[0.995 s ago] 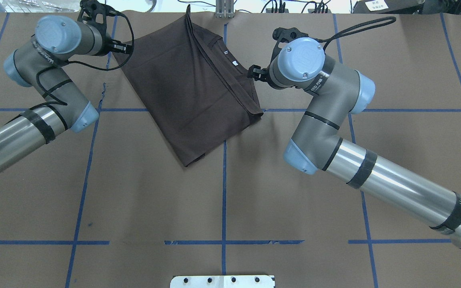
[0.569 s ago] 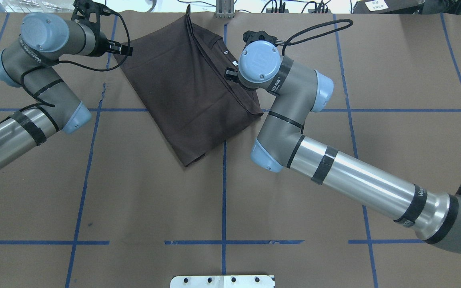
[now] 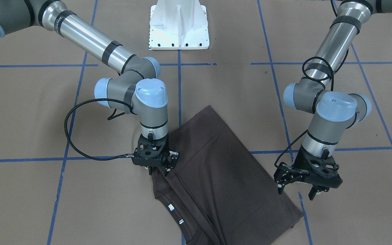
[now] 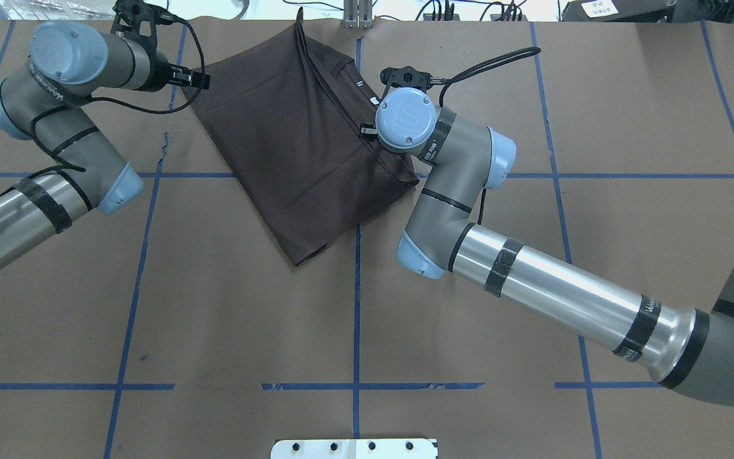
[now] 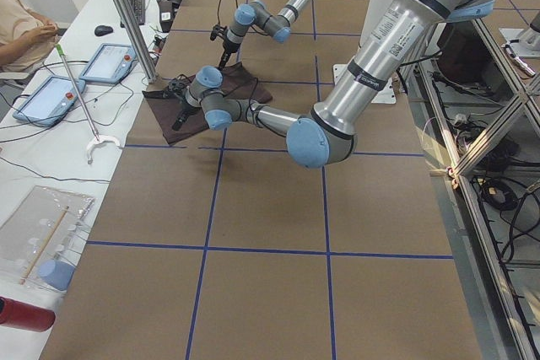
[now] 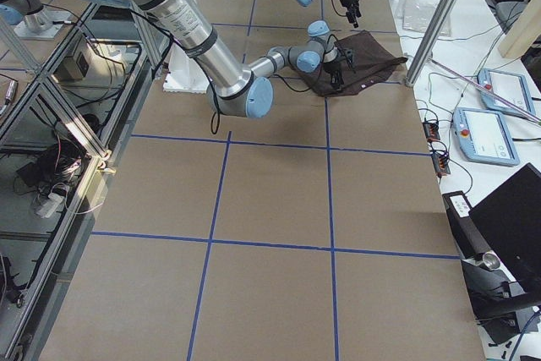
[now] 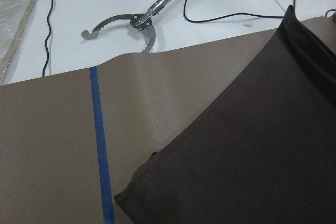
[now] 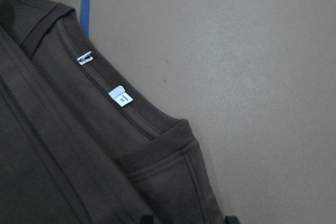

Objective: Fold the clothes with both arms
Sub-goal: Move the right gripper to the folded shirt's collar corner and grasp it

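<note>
The dark brown T-shirt (image 4: 303,146) lies folded and askew at the table's far middle; it also shows in the front view (image 3: 223,177). Its collar with small white labels (image 8: 119,96) faces the right arm. My right gripper (image 3: 158,173) is open, low over the shirt's collar-side edge, its fingertips either side of the folded shoulder hem in the right wrist view. My left gripper (image 3: 295,194) is open and empty, hovering just beside the shirt's opposite corner (image 7: 152,182). In the overhead view the left gripper (image 4: 201,80) sits at the shirt's left corner.
The white pedestal base (image 3: 179,25) stands at the robot's side of the table. Blue tape lines cross the brown table cover (image 4: 214,319). A metal grabber tool (image 7: 142,22), cables and tablets (image 5: 105,61) lie beyond the far edge, near a metal post (image 4: 357,16).
My right arm has swung left and now stands over the shirt's collar edge. My left arm has shifted slightly left; its gripper stays by the shirt's corner. The shirt has not moved.
</note>
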`<state>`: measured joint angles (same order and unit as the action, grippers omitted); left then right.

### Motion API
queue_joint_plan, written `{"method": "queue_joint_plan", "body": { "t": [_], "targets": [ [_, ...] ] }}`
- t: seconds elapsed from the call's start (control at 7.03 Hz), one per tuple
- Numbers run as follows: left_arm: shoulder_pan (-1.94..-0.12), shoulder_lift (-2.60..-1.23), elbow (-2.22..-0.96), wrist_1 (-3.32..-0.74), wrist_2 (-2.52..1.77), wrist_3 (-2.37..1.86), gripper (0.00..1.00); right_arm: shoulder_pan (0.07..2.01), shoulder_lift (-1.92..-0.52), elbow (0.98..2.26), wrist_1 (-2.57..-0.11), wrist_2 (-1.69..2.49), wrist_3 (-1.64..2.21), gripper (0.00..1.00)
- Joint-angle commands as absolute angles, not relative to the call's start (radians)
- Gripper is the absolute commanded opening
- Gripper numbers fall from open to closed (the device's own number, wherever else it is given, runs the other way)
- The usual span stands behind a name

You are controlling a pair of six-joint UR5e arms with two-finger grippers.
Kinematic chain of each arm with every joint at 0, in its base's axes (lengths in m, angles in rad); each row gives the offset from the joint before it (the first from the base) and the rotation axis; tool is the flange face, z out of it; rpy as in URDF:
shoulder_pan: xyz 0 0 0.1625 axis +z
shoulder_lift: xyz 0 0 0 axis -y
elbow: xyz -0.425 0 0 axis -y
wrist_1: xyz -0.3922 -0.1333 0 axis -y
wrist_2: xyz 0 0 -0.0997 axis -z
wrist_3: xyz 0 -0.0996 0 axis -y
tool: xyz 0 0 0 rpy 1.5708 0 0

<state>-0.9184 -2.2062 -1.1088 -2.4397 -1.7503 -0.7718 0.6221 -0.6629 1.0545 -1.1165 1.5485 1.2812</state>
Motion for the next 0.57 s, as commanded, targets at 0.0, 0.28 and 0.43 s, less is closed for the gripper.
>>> {"method": "queue_joint_plan", "body": {
  "t": [0.0,0.28,0.43],
  "targets": [
    [-0.917,-2.206,-1.104,-2.441,-1.750,-0.775,1.00,0.621,-0.661,1.019,-1.097,1.542,1.269,0.55],
    [-0.917,-2.206,-1.100,-2.441,-1.750,-0.776,1.00,0.621,-0.661,1.017,-1.097,1.540,1.258,0.53],
    [-0.917,-2.198,-1.101,-2.441,-1.750,-0.776,1.00,0.621,-0.661,1.017,-1.097,1.540,1.258,0.02]
  ]
}}
